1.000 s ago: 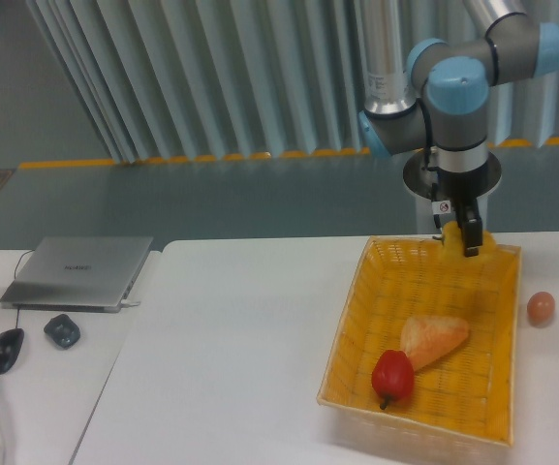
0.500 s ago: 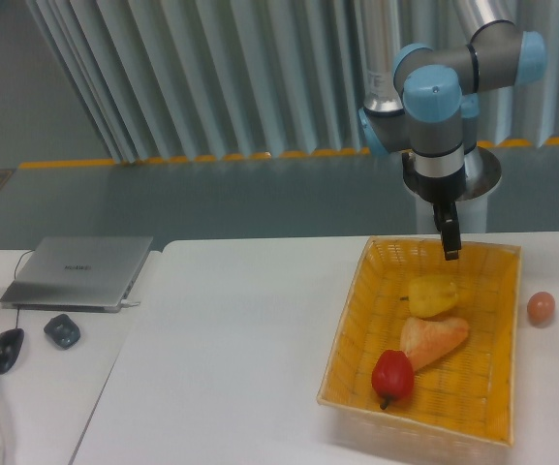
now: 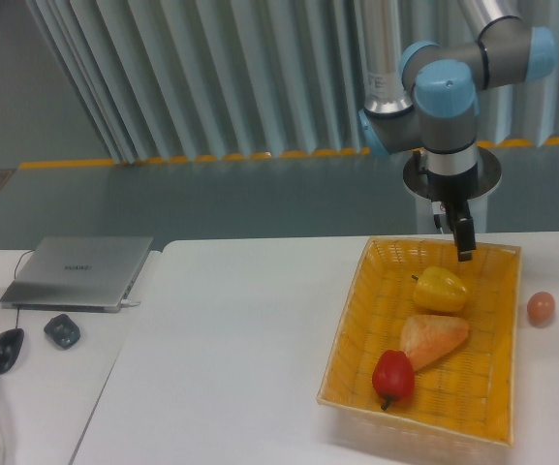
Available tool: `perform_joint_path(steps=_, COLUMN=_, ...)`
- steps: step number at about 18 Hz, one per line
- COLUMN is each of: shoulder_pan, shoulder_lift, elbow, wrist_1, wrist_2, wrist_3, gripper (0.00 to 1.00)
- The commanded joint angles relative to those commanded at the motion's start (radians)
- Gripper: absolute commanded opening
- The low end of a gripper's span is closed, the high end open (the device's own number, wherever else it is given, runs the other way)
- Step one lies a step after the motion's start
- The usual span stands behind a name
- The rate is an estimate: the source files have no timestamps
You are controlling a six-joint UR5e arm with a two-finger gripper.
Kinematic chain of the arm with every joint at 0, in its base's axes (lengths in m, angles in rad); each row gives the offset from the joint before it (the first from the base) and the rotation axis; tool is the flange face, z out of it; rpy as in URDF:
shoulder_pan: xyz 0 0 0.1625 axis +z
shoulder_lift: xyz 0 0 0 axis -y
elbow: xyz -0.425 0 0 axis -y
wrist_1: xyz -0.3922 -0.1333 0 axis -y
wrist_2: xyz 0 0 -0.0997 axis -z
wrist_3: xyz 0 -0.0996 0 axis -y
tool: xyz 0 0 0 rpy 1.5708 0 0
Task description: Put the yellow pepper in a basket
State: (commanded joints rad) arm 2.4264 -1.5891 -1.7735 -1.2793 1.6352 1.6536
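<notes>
1. Basket (image 3: 357, 334): rectangular woven wicker, yellow-orange, flared sides, standing on the white table (image 3: 231, 339) at its right part
2. Red pepper (image 3: 392, 377): inside the basket, nearest the front wall, stem pointing down-left
3. Bread (image 3: 433, 338): tan wedge, inside the basket, just behind the red pepper and close against it
4. Yellow pepper (image 3: 440, 290): glossy, lumpy, lying on the basket floor in the rear half, just behind the bread; not held
5. Egg (image 3: 541, 308): brown, on the table just outside the basket's right wall
6. Mouse (image 3: 6, 350), small dark object (image 3: 62, 330) and closed grey laptop (image 3: 77, 272): on the adjoining desk at far left
7. Gripper (image 3: 464, 239): hanging above the basket's rear rim, above and apart from the yellow pepper, holding nothing; the fingers read as one dark narrow shape, so whether they are spread or pressed together cannot be told
</notes>
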Motion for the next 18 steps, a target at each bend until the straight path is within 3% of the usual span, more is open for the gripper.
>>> perform_joint_path(steps=8, shoulder_pan=0.071, shoulder_lift=-0.130, elbow=0.164, wrist_1=-0.012, wrist_2=-0.002, wrist_3=0.103, gripper=1.00)
perform_joint_path(steps=10, shoulder_pan=0.088, shoulder_lift=-0.190, elbow=0.227, wrist_1=-0.015, wrist_2=-0.005, wrist_3=0.147, gripper=1.00)
perform_joint_path(steps=18, shoulder_pan=0.140, shoulder_lift=-0.282, elbow=0.293, wrist_1=-0.020, wrist_2=-0.086, wrist_3=0.195, gripper=1.00)
